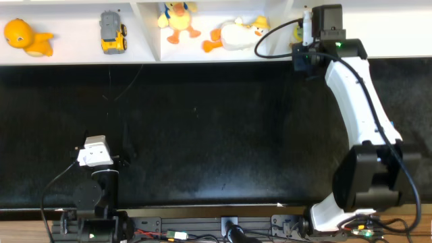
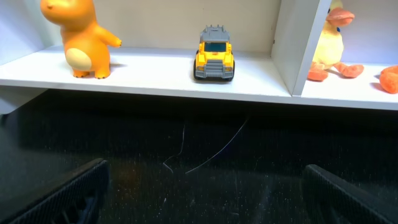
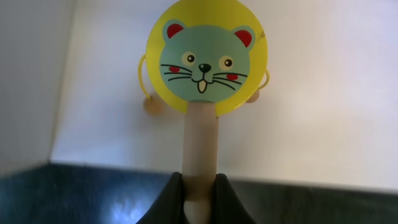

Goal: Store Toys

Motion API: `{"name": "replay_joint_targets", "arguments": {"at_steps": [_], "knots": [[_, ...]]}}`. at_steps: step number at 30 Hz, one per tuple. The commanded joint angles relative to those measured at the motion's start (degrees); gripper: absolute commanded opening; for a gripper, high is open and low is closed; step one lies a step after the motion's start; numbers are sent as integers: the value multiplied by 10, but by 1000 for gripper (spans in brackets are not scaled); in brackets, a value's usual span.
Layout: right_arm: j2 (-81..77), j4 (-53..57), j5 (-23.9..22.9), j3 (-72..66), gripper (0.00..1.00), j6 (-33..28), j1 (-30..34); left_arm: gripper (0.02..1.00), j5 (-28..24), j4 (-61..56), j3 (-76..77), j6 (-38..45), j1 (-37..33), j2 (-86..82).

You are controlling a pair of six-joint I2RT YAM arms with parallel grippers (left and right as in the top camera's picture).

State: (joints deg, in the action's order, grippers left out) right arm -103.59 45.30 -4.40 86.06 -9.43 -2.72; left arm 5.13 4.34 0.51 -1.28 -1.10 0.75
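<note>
Yellow rattle drum (image 3: pixel 205 65) with a teal cat face, a small wooden bead (image 3: pixel 151 104) hanging at each side, on a pale wooden handle (image 3: pixel 200 143). The right gripper (image 3: pixel 199 186) pinches the lower end of that handle, both fingers pressed against it, with the drum head pointing away from the wrist. The drum sits in front of the white shelf (image 1: pixel 202 54), past the edge of the black mat (image 1: pixel 202 135); cannot tell whether it touches the shelf floor. From above, the right gripper (image 1: pixel 307 57) is at the shelf's right-hand compartment, just right of the divider. In the compartment beside it: a white duck plush (image 1: pixel 236 34) lying on its side and a yellow duck plush (image 1: pixel 178 20) sitting upright. In the left compartment: a yellow toy truck (image 1: pixel 112 32) and, well apart from it toward the far left, an orange figure (image 1: pixel 27 37). The left gripper (image 1: pixel 94 152) is well above the mat near its base, fingers spread wide with nothing between them (image 2: pixel 205 199), and it faces the truck (image 2: pixel 214 55) and the orange figure (image 2: pixel 81 37).
</note>
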Motion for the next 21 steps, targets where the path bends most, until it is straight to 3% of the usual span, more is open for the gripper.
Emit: {"name": "replay_joint_targets", "arguments": {"at_steps": [1,11,21], "knots": [[-18,-19,37,35,91,-4,1,998,-3,2,0,11,2,-6],[-40,-40,62,38,99,-5,1,998,-3,2,0,11,2,-6],[-41,-70,63,38,371,-4,1,998,-3,3,0,11,2,-6]]}}
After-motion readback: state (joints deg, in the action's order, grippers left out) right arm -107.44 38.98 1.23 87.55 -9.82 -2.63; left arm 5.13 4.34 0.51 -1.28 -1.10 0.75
